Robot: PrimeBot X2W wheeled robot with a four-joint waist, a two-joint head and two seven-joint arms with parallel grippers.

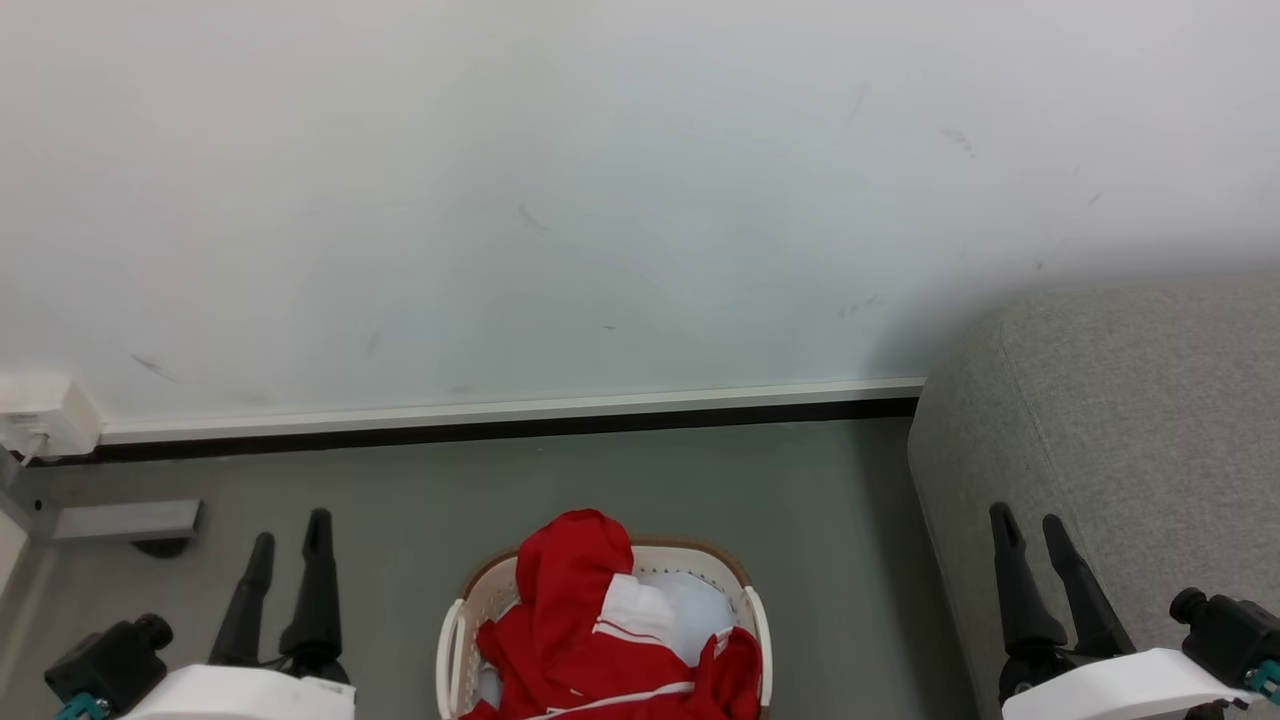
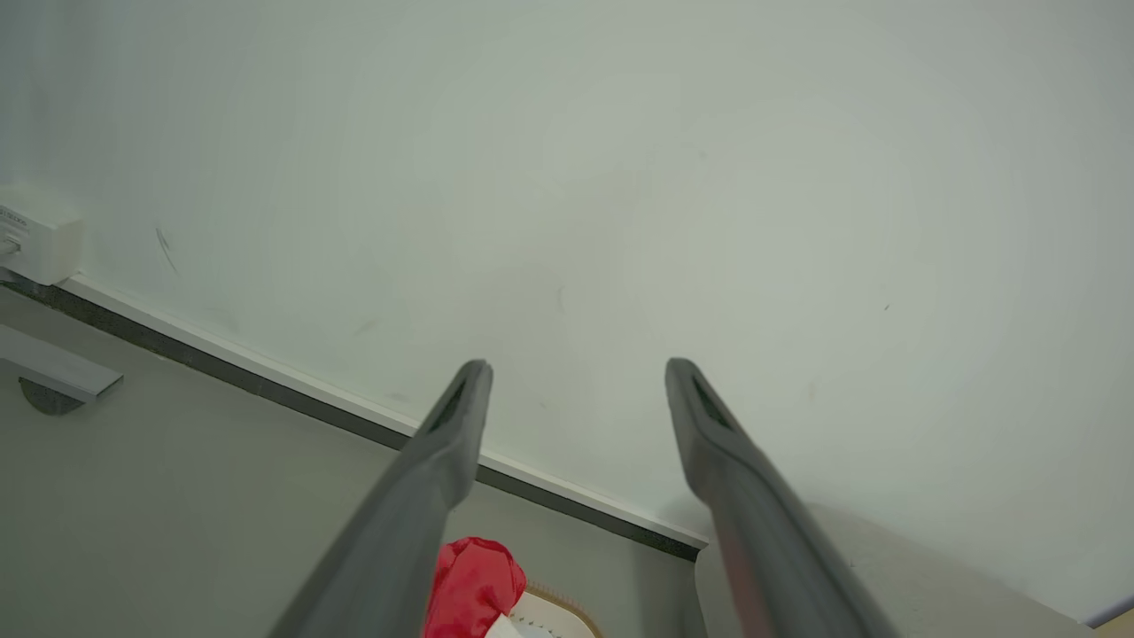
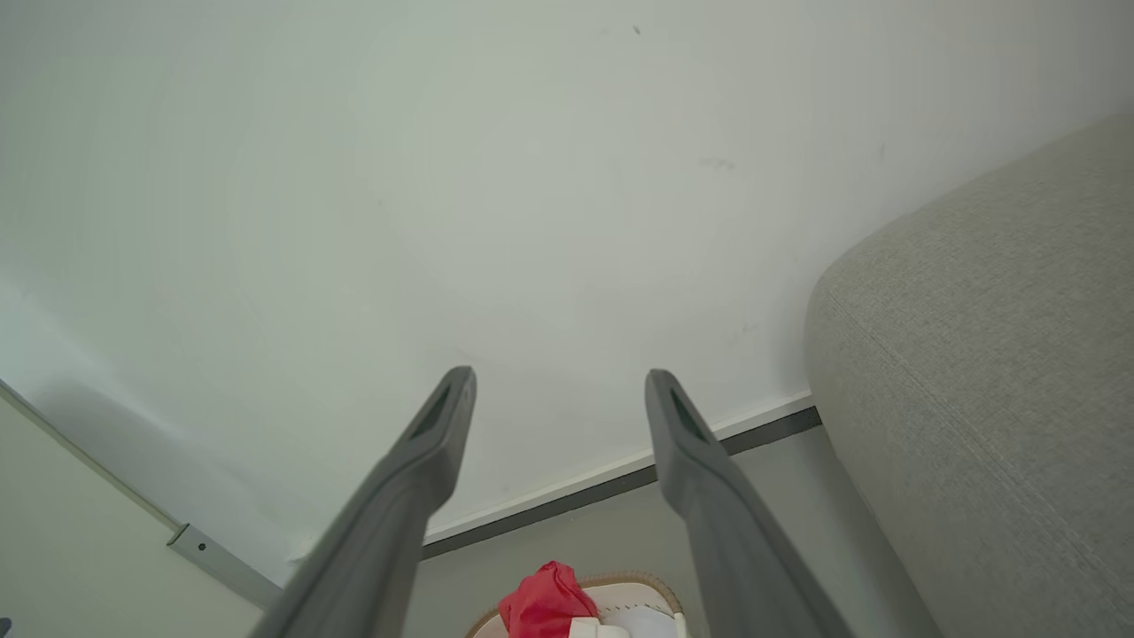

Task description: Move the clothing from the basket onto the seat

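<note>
Red clothing point(image 1: 590, 630) with white panels is heaped in the cream-white basket point(image 1: 452, 640) on the floor at the bottom centre of the head view; a red fold rises above the rim. The grey seat point(image 1: 1120, 420) stands to the basket's right. My left gripper point(image 1: 290, 532) hangs open left of the basket, empty. My right gripper point(image 1: 1030, 525) is open and empty in front of the seat's edge. The left wrist view catches the clothing point(image 2: 474, 585) between my left gripper's point(image 2: 576, 372) fingers. The right wrist view has the clothing point(image 3: 545, 602), basket point(image 3: 651, 589), seat point(image 3: 992, 372) and my right gripper point(image 3: 558, 381).
A white wall with a dark baseboard point(image 1: 500, 425) runs behind the basket. A white box point(image 1: 40, 415) sits on the wall at far left, with a grey metal bracket point(image 1: 125, 520) on the floor below it. Grey floor point(image 1: 830, 520) separates basket and seat.
</note>
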